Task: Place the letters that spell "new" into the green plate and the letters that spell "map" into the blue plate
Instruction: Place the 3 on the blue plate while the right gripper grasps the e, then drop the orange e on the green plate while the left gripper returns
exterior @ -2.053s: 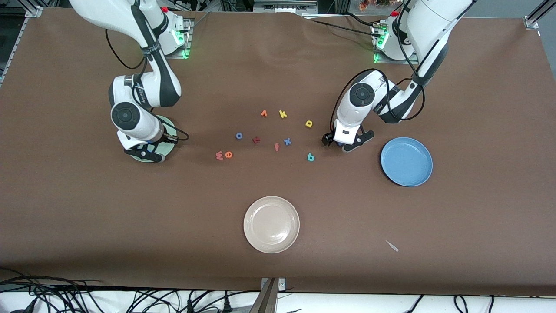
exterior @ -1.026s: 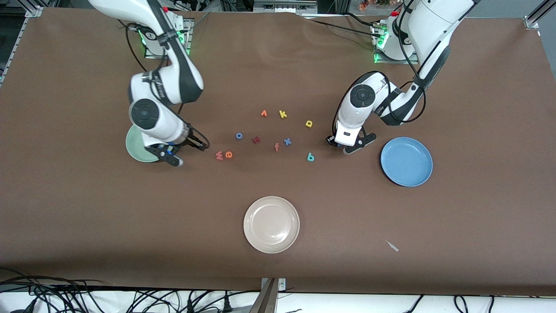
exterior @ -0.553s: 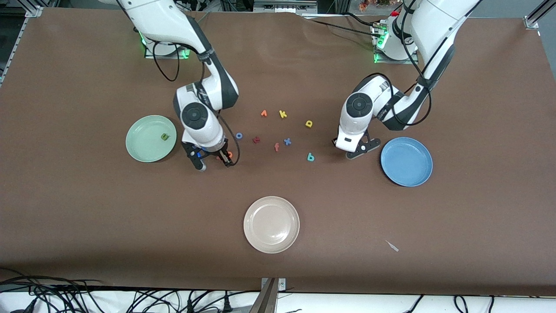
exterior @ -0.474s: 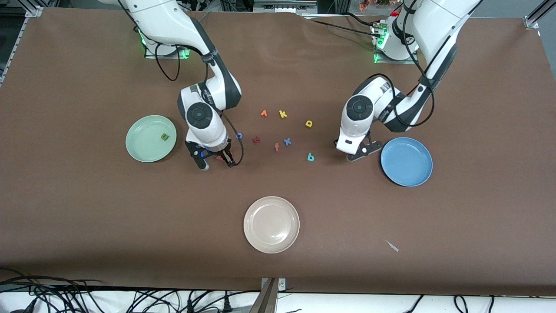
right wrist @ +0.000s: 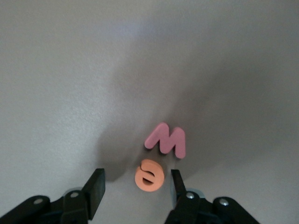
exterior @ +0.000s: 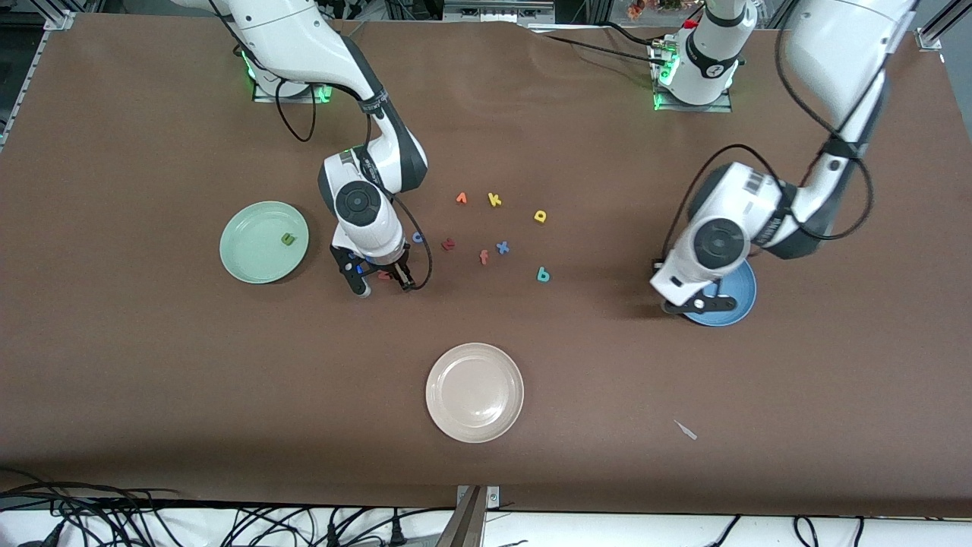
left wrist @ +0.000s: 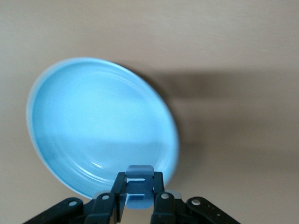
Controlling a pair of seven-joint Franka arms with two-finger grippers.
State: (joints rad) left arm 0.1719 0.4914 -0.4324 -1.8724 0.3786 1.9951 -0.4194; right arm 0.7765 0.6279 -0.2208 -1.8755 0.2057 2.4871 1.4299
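The right gripper, fingers spread, should straddle only the small orange foam letter e, avoiding the salmon foam w at its 1 o'clock; the left gripper pinches a blue foam letter over the round blue plate.

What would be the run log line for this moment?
left gripper: shut on blue letter, over blue plate | right gripper: open around orange e

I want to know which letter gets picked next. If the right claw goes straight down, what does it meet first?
Probably the orange e, lying between the right claw's open fingers, beside the salmon-red w.
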